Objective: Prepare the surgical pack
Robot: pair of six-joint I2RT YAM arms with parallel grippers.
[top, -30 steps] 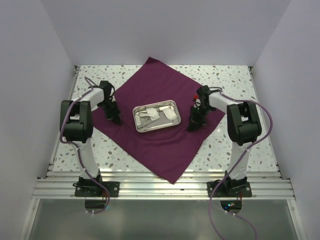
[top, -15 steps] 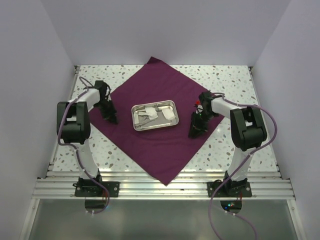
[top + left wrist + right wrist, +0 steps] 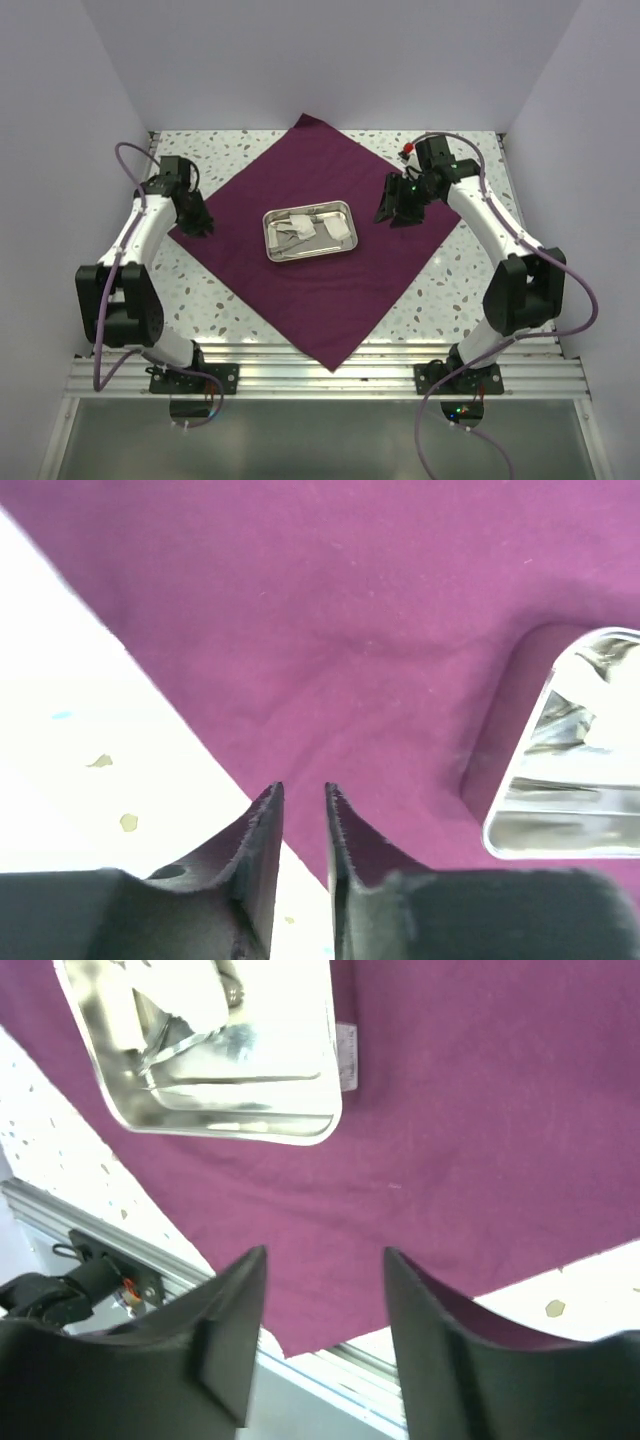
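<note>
The maroon cloth [image 3: 300,290] lies flat as a diamond on the speckled table. At its middle stands the steel tray [image 3: 312,255] with white gauze pads [image 3: 342,228] and small metal instruments [image 3: 288,243] inside. My left gripper [image 3: 197,222] hovers over the cloth's left corner. In the left wrist view it [image 3: 303,788] is open by a narrow gap with nothing in it, over the cloth's edge [image 3: 350,630], with the tray [image 3: 520,825] at right. My right gripper [image 3: 395,208] hangs above the cloth, right of the tray. It [image 3: 323,1255] is open and empty over the cloth [image 3: 480,1140], with the tray [image 3: 230,1125] beyond.
The speckled tabletop [image 3: 460,160] shows round the cloth. An aluminium rail [image 3: 320,375] runs along the near edge by the arm bases. White walls close in the left, right and back. A small white tag [image 3: 347,1055] sits on the side of the tray.
Both grippers have opened and lifted off the cloth. The left arm swung out toward the cloth's left corner, the right arm rose toward the back right. The cloth's near corner shifted slightly left.
</note>
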